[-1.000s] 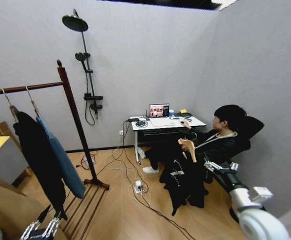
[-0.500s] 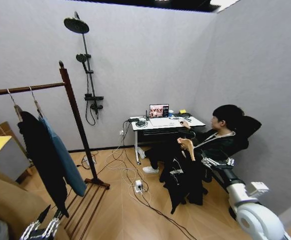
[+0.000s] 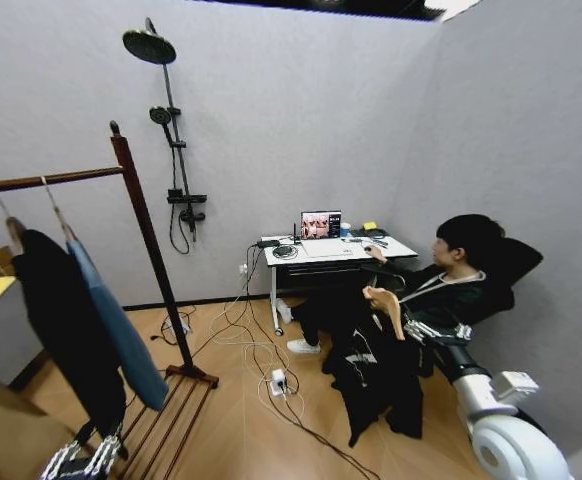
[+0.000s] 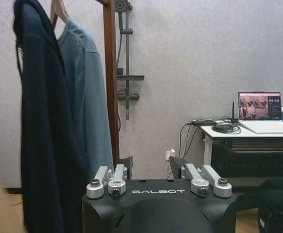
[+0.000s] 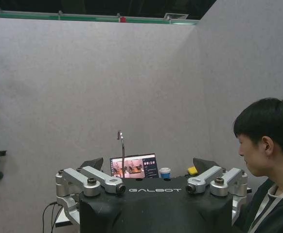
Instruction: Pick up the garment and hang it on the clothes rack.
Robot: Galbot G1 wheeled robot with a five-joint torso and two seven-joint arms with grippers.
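Head view: short black soft garment [image 3: 376,375] on its light wooden hanger hangs at the right gripper [image 3: 433,331], grip unclear; dark reddish-brown wooden clothes rack [image 3: 147,250] well apart. Left wrist: left gripper [image 4: 151,167] part open, empty. Right wrist: right gripper [image 5: 149,165] wide.

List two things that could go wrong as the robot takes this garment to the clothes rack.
1. The right gripper has its fingers open near the thin hanger hook of the garment; a closing grasp might miss or slip.
2. Cables lie on the floor between garment and clothes rack; the base could snag them.
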